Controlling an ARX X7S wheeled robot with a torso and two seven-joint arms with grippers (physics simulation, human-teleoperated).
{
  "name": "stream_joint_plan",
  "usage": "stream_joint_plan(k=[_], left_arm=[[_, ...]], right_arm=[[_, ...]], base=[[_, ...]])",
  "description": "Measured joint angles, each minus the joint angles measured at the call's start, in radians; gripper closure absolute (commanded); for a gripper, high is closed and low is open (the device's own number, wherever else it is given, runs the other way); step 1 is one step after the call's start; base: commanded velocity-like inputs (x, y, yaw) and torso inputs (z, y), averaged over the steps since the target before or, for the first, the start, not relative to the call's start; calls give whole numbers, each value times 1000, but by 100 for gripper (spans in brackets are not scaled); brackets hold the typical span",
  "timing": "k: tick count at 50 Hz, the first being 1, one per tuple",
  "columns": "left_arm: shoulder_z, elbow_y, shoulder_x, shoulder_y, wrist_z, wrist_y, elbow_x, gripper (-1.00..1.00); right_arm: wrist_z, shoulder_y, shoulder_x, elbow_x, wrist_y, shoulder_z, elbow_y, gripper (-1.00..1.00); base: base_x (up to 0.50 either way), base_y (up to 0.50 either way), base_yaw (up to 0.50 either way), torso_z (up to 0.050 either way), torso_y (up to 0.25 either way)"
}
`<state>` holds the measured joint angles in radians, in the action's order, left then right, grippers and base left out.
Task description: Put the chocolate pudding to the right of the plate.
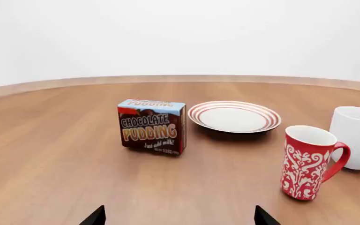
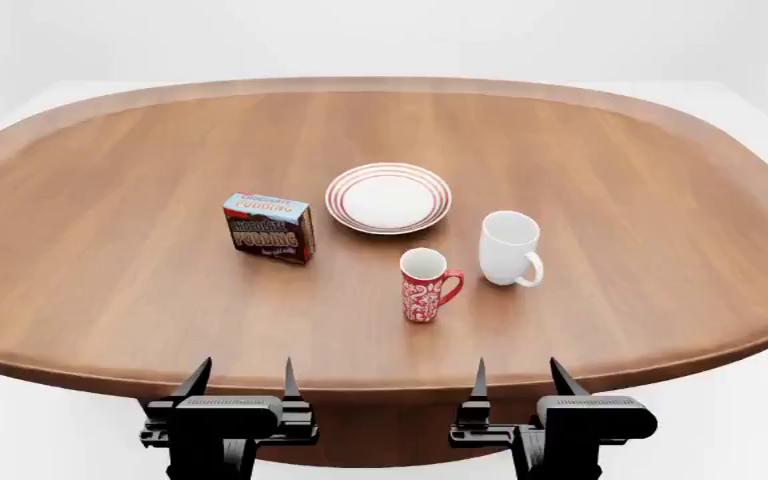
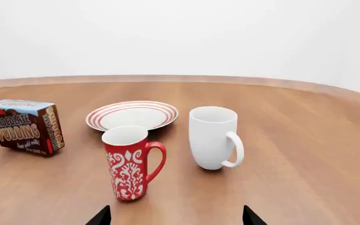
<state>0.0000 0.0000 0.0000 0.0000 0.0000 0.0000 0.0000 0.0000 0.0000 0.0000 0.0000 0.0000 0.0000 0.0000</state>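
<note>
Both grippers wide open, left gripper (image 2: 240,377), right gripper (image 2: 515,375), holding nothing

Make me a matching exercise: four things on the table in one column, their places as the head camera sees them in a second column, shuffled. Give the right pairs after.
Things:
1. chocolate pudding
2. plate
3. red patterned mug
4. white mug

Places:
A. nearest the robot, in front of the plate
B. farthest right of the four
C. farthest left of the four
D. farthest from the robot, between carton and white mug

Pairs: 1-C, 2-D, 3-A, 4-B
</note>
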Motion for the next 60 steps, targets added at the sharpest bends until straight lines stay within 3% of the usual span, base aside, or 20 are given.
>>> stream_joint_plan(k=[16,31,43,48,60], left_arm=[[45,-2,-34,2,-37,-10,-22,-100],[77,0,-61,5,-71,-16,-40,-100],[95,2,-80,6,-87,-26,-56,-100],[105,55,-93,-1,-78,-113,-86,-100],[93,372,-148,-169,-80,-547,-203,-100]], right_arm=[[41,-2,31,33,19,-38,-1,-100],[70,-9,57,62,6,-72,-2,-100],[83,-9,72,83,11,-95,3,-100],[87,-3,85,100,76,-103,-51,-100],[105,145,156,196,520,-99,-403,-100]], base=[[0,0,0,0,0],[0,476,0,0,0],[0,14,0,0,0],[0,0,0,0,0],[131,0,0,0,0]])
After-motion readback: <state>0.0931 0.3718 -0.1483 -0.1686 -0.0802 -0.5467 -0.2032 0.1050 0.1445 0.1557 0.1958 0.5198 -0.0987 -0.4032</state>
